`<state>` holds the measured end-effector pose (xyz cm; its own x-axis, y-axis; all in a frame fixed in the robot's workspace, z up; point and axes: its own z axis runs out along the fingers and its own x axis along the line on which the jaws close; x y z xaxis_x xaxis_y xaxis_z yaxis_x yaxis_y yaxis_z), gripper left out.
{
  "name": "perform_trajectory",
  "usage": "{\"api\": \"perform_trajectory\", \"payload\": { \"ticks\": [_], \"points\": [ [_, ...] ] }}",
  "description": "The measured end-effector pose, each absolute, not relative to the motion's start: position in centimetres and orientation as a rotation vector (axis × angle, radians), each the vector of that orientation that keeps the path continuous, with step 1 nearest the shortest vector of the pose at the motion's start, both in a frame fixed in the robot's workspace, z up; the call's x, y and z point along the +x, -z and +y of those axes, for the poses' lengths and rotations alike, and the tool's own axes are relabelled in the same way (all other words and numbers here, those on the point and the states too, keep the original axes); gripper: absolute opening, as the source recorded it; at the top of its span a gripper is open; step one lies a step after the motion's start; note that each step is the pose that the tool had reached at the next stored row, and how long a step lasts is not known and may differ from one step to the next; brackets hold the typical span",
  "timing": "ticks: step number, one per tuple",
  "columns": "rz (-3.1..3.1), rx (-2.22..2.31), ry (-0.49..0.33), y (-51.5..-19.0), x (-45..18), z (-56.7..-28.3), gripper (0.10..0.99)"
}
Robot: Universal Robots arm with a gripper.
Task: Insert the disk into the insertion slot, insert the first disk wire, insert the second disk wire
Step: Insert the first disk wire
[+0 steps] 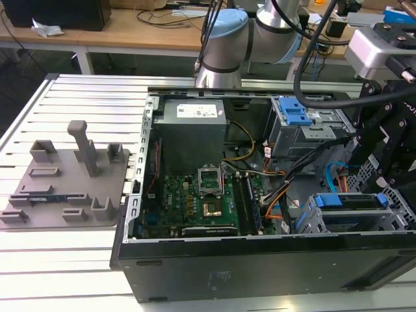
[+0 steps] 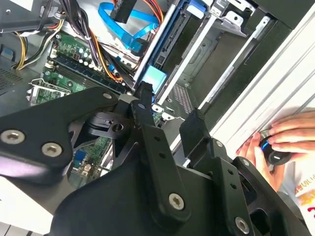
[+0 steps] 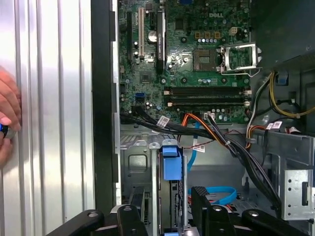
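The disk (image 1: 348, 201), framed in bright blue plastic, sits in the grey sheet-metal insertion slot (image 1: 311, 220) at the exterior view's lower right. Both wrist views add a person's hand (image 3: 7, 123) on the ribbed metal table (image 3: 54, 98). The gripper (image 3: 170, 206) hovers above the disk, its black fingers (image 3: 199, 201) spread wider than it and clamping nothing.

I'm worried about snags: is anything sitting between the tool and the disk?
Nothing visible does. In the first wrist view the open tool hovers above the disk, which stands on edge in the insertion slot. The black cable bundle crosses beyond the disk's blue end, not between them.
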<state>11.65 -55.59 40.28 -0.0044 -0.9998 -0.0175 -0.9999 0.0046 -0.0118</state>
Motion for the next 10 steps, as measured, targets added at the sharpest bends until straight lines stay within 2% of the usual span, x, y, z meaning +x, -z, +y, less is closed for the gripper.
{"api": "perform_trajectory", "payload": {
  "ticks": [5,8,10],
  "points": [
    [2.222,-2.212,0.017,-40.3,11.6,-54.9,0.502],
    [2.229,-2.221,0.036,-40.0,11.6,-51.1,0.502],
    [2.231,-2.224,0.045,-39.7,11.6,-50.0,0.502]
  ]
}}
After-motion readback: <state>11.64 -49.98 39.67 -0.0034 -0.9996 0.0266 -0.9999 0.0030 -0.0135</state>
